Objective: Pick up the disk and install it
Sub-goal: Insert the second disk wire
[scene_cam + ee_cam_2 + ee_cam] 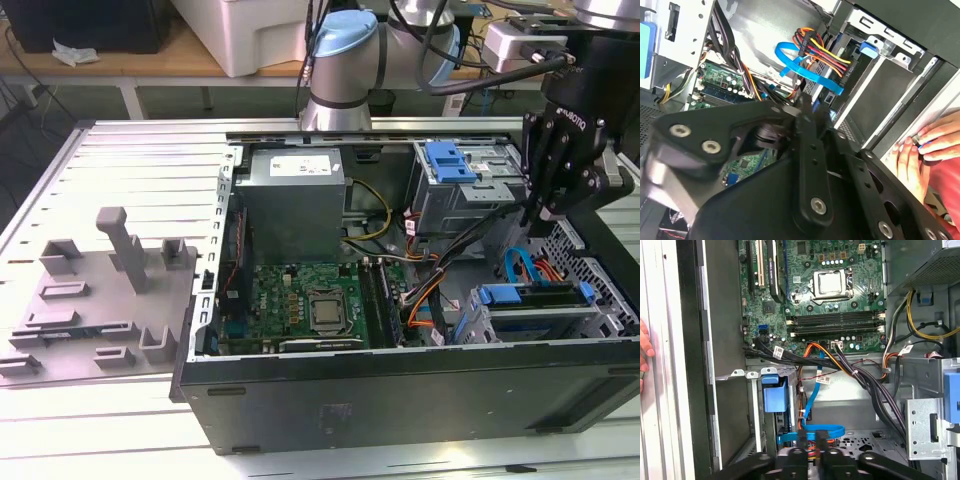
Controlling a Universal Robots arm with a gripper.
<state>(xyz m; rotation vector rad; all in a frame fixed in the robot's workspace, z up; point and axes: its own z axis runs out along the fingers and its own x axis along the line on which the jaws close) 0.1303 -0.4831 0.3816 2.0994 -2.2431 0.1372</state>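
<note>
Your black gripper (537, 222) hangs inside the open black computer case (400, 390), fingertips slightly apart with nothing between them, above the blue-bracketed silver disk (530, 297) seated near the case's front corner.

The robot's arm (345, 60) comes in from the back, with a blue cap on its joint. Its black gripper (545, 215) hangs at the exterior view's right and points down. In the first wrist view its fingers (798, 460) sit close together, a small gap between them. A person's hand (927, 145) shows in the second wrist view, fingers bent
</note>
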